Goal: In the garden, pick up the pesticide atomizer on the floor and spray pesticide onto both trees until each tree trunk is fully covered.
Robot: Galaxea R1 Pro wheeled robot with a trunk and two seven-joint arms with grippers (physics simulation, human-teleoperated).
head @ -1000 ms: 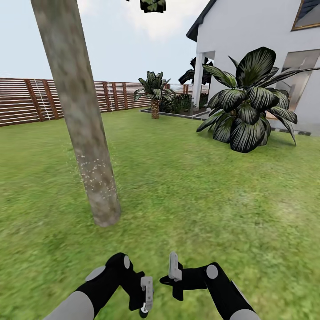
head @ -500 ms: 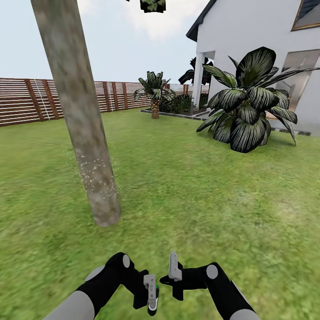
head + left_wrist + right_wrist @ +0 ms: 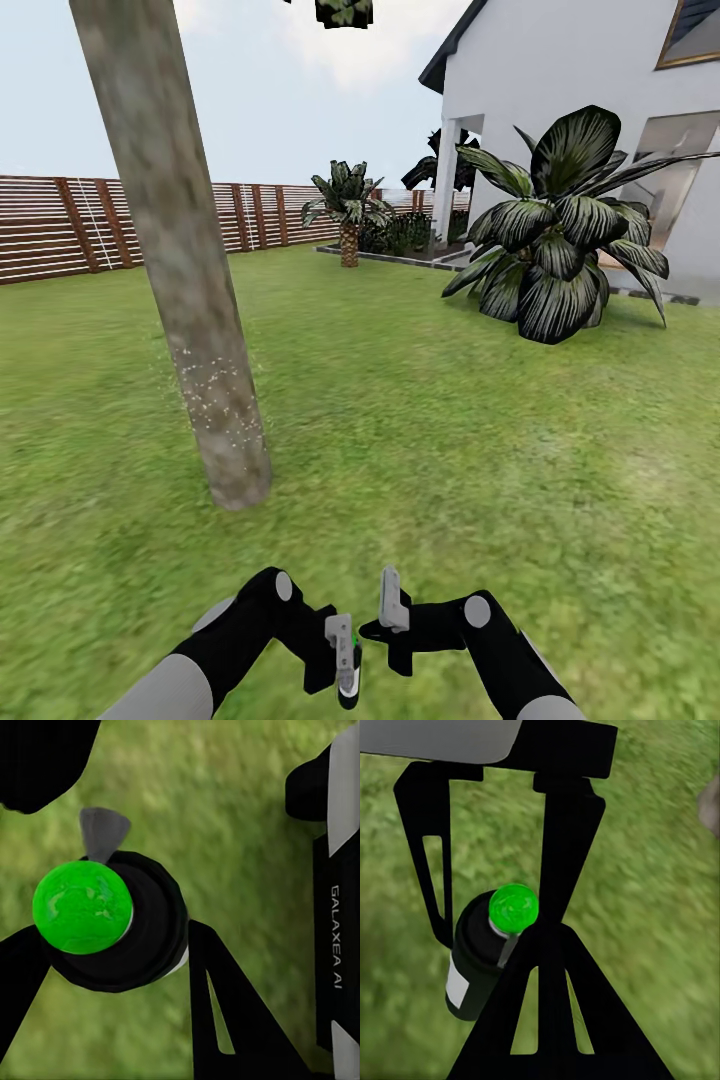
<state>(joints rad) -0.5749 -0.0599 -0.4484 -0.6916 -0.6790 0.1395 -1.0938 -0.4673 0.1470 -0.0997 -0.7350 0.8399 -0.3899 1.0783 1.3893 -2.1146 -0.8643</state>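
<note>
A mottled grey-tan tree trunk [image 3: 180,260] leans up from the grass [image 3: 450,450] ahead on my left. White pesticide specks [image 3: 215,395] dot its lower part. The atomizer [image 3: 352,643] here is a black bottle with a bright green cap [image 3: 81,907] and a white label [image 3: 456,986]. My left gripper [image 3: 346,680] is shut on it, low in front of me, with a finger on each side of the body. My right gripper [image 3: 390,585] is close beside it, fingers pointing left and together, holding nothing.
A brown slat fence [image 3: 60,225] runs along the back left. A white house [image 3: 580,110] stands at the right with a large dark leafy plant [image 3: 560,250] in front. A short palm [image 3: 349,215] grows by the far bed.
My left gripper has shifted and turned a little toward the right gripper, bringing the atomizer's green cap into the head view. Trunk, specks and right arm look the same.
</note>
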